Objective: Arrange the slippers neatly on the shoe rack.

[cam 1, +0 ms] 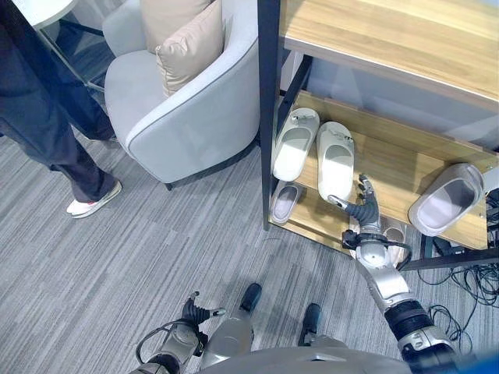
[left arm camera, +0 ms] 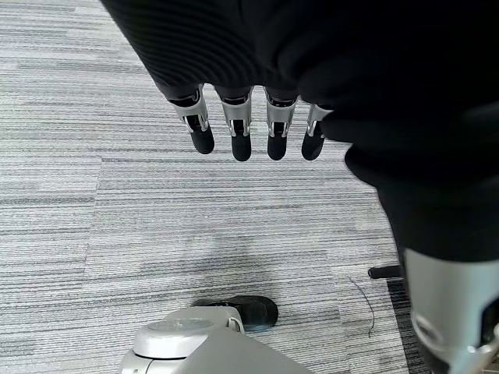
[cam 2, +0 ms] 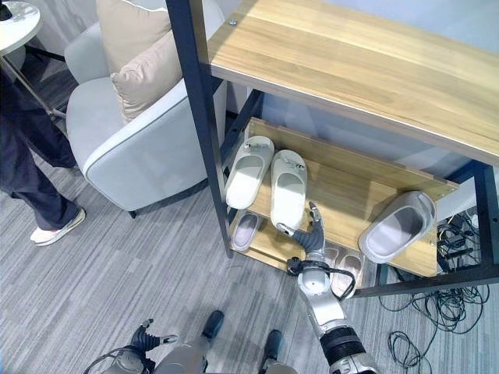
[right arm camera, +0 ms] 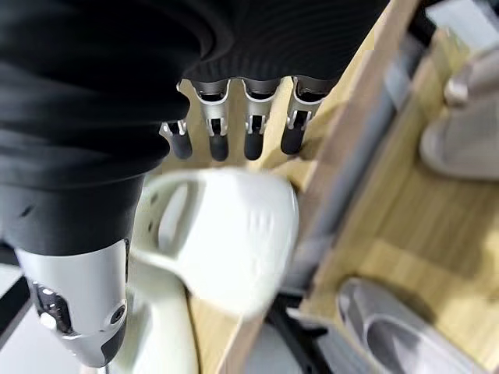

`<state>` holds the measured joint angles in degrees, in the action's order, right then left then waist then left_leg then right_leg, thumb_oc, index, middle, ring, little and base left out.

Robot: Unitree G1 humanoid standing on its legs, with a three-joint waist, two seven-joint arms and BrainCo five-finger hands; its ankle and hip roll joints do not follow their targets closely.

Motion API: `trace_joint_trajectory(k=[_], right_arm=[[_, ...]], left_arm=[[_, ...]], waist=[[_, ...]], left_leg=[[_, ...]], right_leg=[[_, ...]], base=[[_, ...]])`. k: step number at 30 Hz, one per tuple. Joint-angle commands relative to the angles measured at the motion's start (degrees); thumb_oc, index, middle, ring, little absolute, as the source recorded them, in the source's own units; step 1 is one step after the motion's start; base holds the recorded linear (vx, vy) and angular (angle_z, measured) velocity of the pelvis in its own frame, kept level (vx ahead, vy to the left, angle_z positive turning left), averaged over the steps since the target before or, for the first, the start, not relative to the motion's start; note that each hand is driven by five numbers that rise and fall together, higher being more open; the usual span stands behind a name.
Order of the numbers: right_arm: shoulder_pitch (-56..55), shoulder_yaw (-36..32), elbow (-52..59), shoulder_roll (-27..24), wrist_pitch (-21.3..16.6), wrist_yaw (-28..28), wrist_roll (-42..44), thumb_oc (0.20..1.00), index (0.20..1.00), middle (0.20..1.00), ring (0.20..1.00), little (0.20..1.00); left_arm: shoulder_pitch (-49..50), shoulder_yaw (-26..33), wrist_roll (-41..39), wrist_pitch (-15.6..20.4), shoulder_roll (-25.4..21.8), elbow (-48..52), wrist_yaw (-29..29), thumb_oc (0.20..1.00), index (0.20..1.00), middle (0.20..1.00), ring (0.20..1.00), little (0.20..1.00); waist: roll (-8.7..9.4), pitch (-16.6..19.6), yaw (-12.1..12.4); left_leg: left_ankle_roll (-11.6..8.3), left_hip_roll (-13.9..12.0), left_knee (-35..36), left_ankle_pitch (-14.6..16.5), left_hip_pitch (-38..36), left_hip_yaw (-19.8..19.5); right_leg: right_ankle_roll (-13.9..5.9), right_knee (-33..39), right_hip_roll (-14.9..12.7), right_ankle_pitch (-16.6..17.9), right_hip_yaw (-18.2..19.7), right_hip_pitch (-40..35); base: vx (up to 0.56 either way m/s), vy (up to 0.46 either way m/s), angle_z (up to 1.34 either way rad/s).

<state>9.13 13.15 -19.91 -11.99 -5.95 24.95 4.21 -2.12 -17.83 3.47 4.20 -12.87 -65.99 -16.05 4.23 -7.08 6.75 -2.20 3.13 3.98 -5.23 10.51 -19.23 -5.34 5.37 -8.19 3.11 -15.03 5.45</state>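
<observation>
Wooden shoe rack [cam 1: 405, 47] with black metal posts is standing beside a grey armchair [cam 1: 187, 109]. Two cream slippers [cam 1: 335, 160] are lying side by side on its middle shelf, a grey slipper [cam 1: 446, 199] leaning further right. Right hand [cam 1: 365, 209] is hovering just beside the cream pair, fingers straight, holding nothing. Left hand [left arm camera: 242, 125] is hanging relaxed over striped carpet [left arm camera: 117, 202].

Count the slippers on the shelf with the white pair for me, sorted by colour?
White slippers: 2
Grey slipper: 1
Total: 3
</observation>
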Motion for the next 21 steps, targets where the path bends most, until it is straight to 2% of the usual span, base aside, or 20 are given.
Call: trace_joint_trajectory(k=[1,16,19,21], right_arm=[[1.18,-0.28,4.44,-1.91,-3.64,-1.74,0.95,1.000,1.000,1.000,1.000,1.000],[3.71,5.52,6.11,-1.64,-3.94,-5.96,0.09,1.000,1.000,1.000,1.000,1.000],[3.22,4.45,6.95,-2.78,-3.32,-4.43,-3.33,1.000,1.000,1.000,1.000,1.000],[2.18,-0.39,9.71,-4.87,-2.82,-0.07,-8.90,1.000,1.000,1.000,1.000,1.000]], left_arm=[[-1.07,-1.61,0.75,0.81,4.54,-4.66,1.21,1.000,1.000,1.000,1.000,1.000],[-1.65,-1.89,1.76,0.97,4.53,-5.36,1.50,1.000,1.000,1.000,1.000,1.000],[-1.33,-1.51,1.83,0.86,4.73,-5.56,1.45,1.000,1.000,1.000,1.000,1.000],[-0.88,-0.75,1.59,0.85,5.05,-5.60,1.23,1.000,1.000,1.000,1.000,1.000]], waist=[[-1.24,-0.72,0.60],[-0.93,-0.69,1.57],[-0.96,-0.49,1.53],[-1.15,-0.21,1.09]], left_leg=[[0.63,0.65,1.02,5.01,-2.63,3.57],[0.55,0.73,1.02,4.95,-2.96,3.52],[0.56,0.73,1.02,5.09,-3.13,3.55],[0.65,0.74,1.02,5.29,-3.30,3.78]], right_leg=[[-2.54,-0.37,-0.27,-3.47,-1.01,-3.56],[-2.44,-0.37,-0.36,-3.44,-1.63,-4.02],[-2.46,-0.37,-0.41,-3.53,-1.78,-4.25],[-2.53,-0.37,-0.40,-3.61,-1.66,-4.42]], base=[[0.00,0.000,0.00],[0.00,0.000,0.00],[0.00,0.000,0.00],[0.00,0.000,0.00]])
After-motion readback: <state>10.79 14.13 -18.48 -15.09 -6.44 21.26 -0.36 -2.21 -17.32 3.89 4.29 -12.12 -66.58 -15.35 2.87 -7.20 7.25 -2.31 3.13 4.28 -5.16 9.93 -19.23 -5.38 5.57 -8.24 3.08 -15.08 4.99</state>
